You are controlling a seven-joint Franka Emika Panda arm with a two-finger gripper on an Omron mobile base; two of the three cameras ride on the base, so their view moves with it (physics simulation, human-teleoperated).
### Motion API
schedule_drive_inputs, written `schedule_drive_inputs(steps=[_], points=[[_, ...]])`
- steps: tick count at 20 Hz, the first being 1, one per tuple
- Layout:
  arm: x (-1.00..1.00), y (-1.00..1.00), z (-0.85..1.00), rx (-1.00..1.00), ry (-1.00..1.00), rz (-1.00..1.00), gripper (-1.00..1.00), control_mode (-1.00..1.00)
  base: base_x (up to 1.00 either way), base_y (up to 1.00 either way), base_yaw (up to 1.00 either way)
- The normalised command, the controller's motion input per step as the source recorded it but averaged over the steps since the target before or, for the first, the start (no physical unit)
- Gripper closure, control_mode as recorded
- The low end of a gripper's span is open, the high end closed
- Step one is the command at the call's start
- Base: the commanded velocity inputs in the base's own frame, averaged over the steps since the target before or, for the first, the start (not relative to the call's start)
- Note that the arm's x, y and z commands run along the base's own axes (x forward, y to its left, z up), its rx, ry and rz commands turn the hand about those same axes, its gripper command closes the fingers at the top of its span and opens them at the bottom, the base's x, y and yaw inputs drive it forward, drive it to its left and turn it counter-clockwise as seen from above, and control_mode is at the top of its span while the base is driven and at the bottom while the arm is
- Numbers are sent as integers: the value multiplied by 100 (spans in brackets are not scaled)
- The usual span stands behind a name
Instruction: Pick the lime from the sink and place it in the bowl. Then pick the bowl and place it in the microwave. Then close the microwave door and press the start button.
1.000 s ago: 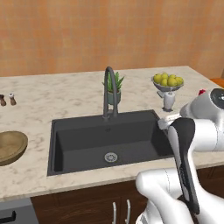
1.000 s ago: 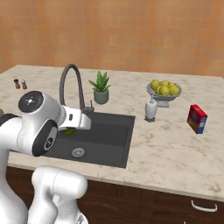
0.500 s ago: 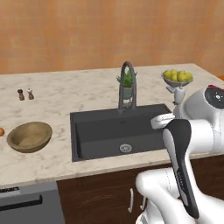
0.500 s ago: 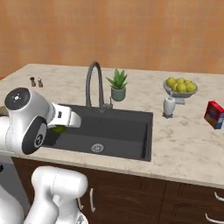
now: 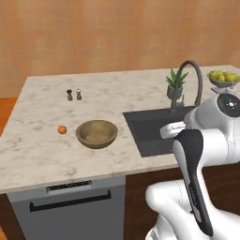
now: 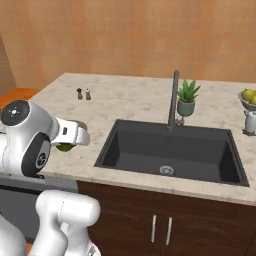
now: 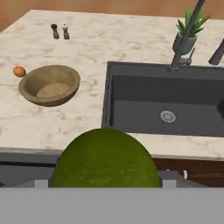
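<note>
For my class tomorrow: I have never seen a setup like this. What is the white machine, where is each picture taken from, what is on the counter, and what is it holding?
It is a rendered kitchen with a white robot arm on a driving base. Two pictures come from cameras on the base, behind the arm to its left and right. The third comes from a camera on the hand, looking along the end effector.

On the marble counter sit a wooden bowl, a small orange ball, two little shakers, a potted plant and a dish of lemons. A dark sink with an arched faucet is set into it.

The end effector holds the green lime, already lifted out of the sink and not yet in the bowl.
</note>
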Motion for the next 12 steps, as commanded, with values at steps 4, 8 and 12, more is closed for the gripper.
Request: schedule_drive_inputs(steps=[4,8,12], points=[[0,0,0,0,0,0,100,100,4,100,0],[0,0,0,0,0,0,100,100,26,91,0],[0,0,0,0,0,0,100,100,49,24,0]])
